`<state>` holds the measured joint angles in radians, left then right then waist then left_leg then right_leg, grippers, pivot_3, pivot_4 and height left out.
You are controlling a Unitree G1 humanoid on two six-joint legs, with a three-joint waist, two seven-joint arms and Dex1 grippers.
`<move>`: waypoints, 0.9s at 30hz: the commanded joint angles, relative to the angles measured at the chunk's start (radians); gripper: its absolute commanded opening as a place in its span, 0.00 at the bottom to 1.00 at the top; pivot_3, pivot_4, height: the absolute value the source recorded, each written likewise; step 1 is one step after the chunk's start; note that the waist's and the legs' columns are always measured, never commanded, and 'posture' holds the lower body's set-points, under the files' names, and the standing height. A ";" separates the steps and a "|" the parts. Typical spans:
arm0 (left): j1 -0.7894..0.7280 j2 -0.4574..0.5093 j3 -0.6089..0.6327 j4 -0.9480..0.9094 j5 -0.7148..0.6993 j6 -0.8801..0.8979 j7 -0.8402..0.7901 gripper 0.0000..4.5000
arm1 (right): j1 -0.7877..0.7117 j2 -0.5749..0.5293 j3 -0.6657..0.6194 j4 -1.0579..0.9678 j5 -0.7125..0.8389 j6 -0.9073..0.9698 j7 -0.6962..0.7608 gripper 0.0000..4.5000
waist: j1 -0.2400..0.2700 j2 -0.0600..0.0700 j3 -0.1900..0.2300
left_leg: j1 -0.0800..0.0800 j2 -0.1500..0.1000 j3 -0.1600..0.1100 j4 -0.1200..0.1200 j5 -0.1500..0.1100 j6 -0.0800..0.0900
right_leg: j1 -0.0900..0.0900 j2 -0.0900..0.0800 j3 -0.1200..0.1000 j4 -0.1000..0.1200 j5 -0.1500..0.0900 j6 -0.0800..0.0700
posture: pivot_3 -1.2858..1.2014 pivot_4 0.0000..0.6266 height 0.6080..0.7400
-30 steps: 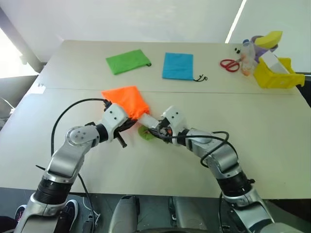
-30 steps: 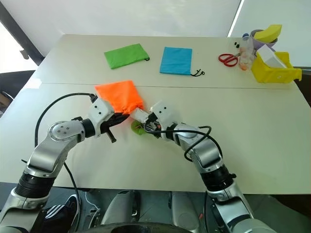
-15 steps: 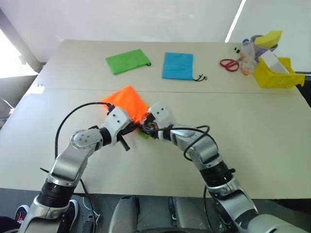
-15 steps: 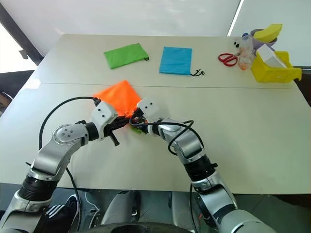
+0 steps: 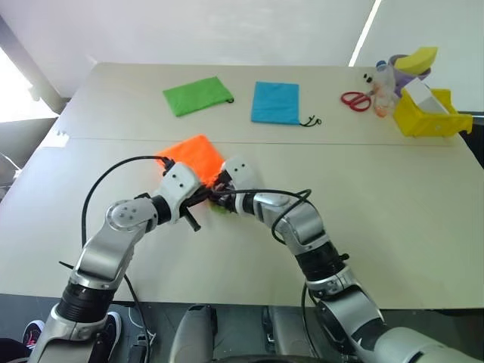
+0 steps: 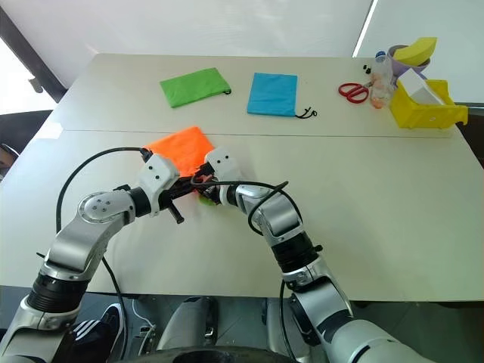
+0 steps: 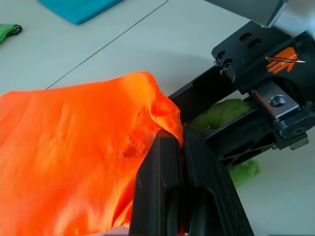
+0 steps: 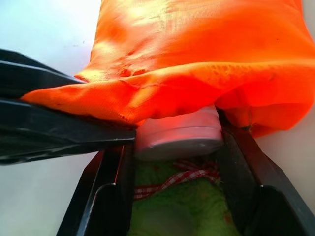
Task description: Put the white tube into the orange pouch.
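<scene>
A: What's on the table (image 5: 423, 197)?

B: A pale top with a seam across; green pouch (image 5: 198, 96) and blue pouch (image 5: 276, 102) in the upper middle.

A: The fingers?

B: Left gripper (image 7: 179, 147) pinched tight on the orange pouch (image 5: 193, 156), frame centre. Right gripper (image 8: 174, 147), half-spread, holds the white tube (image 8: 178, 132) at its mouth.

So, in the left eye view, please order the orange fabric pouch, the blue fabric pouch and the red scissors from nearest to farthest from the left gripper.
1. The orange fabric pouch: pinched in the left gripper at its mouth.
2. The blue fabric pouch: across the table seam, toward the far edge.
3. The red scissors: far right, beside the yellow bin.
</scene>
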<state>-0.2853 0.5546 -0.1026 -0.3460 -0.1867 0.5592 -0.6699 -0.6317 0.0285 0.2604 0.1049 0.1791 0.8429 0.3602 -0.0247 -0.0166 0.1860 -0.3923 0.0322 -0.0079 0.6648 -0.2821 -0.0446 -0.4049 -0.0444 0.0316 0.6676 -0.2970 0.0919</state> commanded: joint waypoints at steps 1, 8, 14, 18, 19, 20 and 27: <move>0.009 -0.005 -0.022 -0.036 -0.008 -0.003 -0.009 0.00 | -0.040 0.049 -0.018 -0.024 0.039 -0.008 0.018 0.41 | -0.001 0.000 0.000 | 0.000 0.000 0.000 0.000 0.000 0.000 | 0.000 0.000 0.000 0.000 0.000 0.000 | 0.52 0.24 1.00; 0.012 -0.004 -0.023 -0.030 0.000 -0.013 -0.005 0.00 | -0.013 0.026 0.012 -0.048 0.030 -0.037 0.078 0.95 | -0.005 0.000 0.000 | 0.000 0.000 0.000 0.000 0.000 0.000 | 0.000 0.000 0.000 0.000 0.000 0.000 | 0.52 0.24 1.00; 0.040 0.007 -0.013 0.002 0.013 -0.050 -0.006 0.00 | 0.024 -0.052 0.030 -0.176 0.071 0.015 0.180 0.98 | -0.016 0.000 0.000 | 0.000 0.000 0.000 0.000 0.000 0.000 | 0.000 -0.001 0.000 -0.001 0.000 0.000 | 0.52 0.24 1.00; 0.059 0.017 -0.009 0.019 0.020 -0.076 -0.008 0.00 | 0.038 -0.127 0.028 -0.269 0.107 0.065 0.234 0.98 | -0.017 0.000 0.000 | -0.001 0.000 0.000 -0.002 0.000 0.000 | 0.000 -0.001 0.000 -0.002 0.000 0.000 | 0.52 0.24 1.00; 0.060 0.018 -0.009 0.023 0.021 -0.081 -0.008 0.00 | 0.038 -0.140 0.030 -0.279 0.108 0.067 0.237 0.98 | -0.018 0.000 0.000 | -0.001 0.000 0.000 -0.002 0.000 0.000 | 0.000 -0.001 0.000 -0.002 0.000 0.000 | 0.52 0.24 1.00; 0.061 0.019 -0.010 0.026 0.023 -0.086 -0.009 0.00 | 0.039 -0.156 0.033 -0.291 0.109 0.069 0.244 0.98 | -0.018 0.000 0.000 | 0.000 0.000 0.000 -0.002 0.000 0.000 | 0.000 -0.001 0.000 -0.001 0.000 0.000 | 0.52 0.24 1.00; 0.080 0.048 0.014 0.039 0.023 -0.119 -0.039 0.00 | 0.092 -0.316 0.026 -0.410 0.142 0.070 0.328 0.98 | -0.017 0.000 0.000 | -0.001 0.000 0.000 -0.002 0.000 0.000 | 0.000 -0.001 0.000 -0.002 0.000 0.000 | 0.52 0.24 1.00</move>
<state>-0.2082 0.5890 -0.1074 -0.2948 -0.1640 0.4634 -0.6985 -0.5465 -0.2702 0.2989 -0.2506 0.2994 0.9173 0.6641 -0.0415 -0.0162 0.1860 -0.3930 0.0320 -0.0083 0.6630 -0.2822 -0.0446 -0.4051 -0.0457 0.0313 0.6652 -0.2969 0.0919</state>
